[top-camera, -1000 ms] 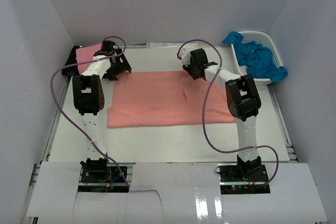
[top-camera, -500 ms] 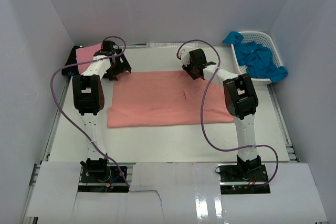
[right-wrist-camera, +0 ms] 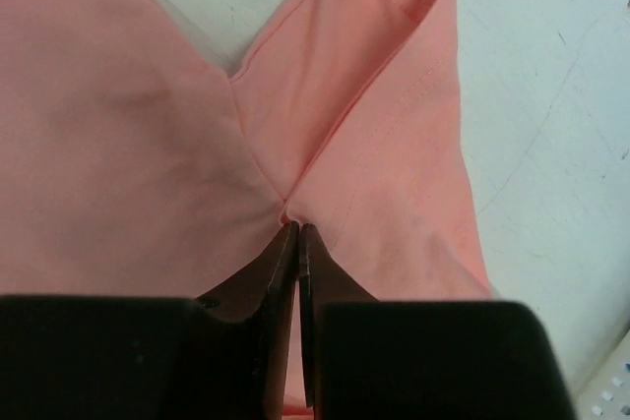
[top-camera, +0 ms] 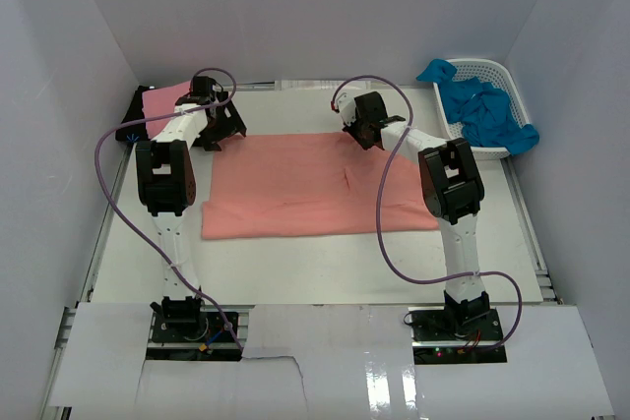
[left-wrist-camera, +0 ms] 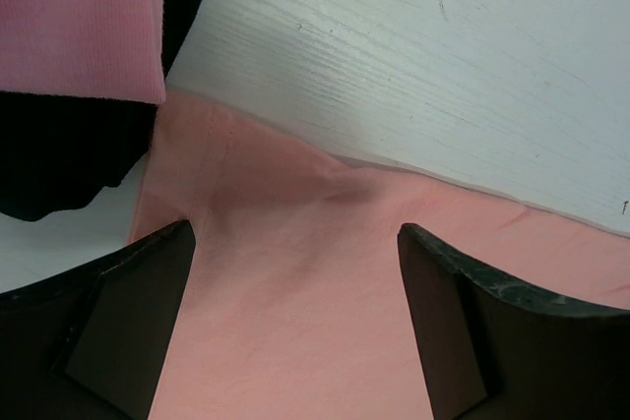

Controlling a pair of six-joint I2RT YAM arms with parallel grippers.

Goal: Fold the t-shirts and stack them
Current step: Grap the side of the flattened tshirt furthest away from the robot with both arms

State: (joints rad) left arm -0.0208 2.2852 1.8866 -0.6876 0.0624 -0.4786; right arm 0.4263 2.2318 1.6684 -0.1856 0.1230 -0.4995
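The large salmon-coral cloth t-shirt (top-camera: 295,189) lies flat mid-table. The right gripper (right-wrist-camera: 298,228) pinches its 1 o'clock edge; the left gripper (left-wrist-camera: 293,235), gaping over the 11 o'clock corner, should bite deep before lifting.

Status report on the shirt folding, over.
Right gripper shut on far edge of the large salmon-coral cloth t-shirt. Left gripper open over its far-left corner, not gripping. Shirt spread on the white table. Nothing in the way.
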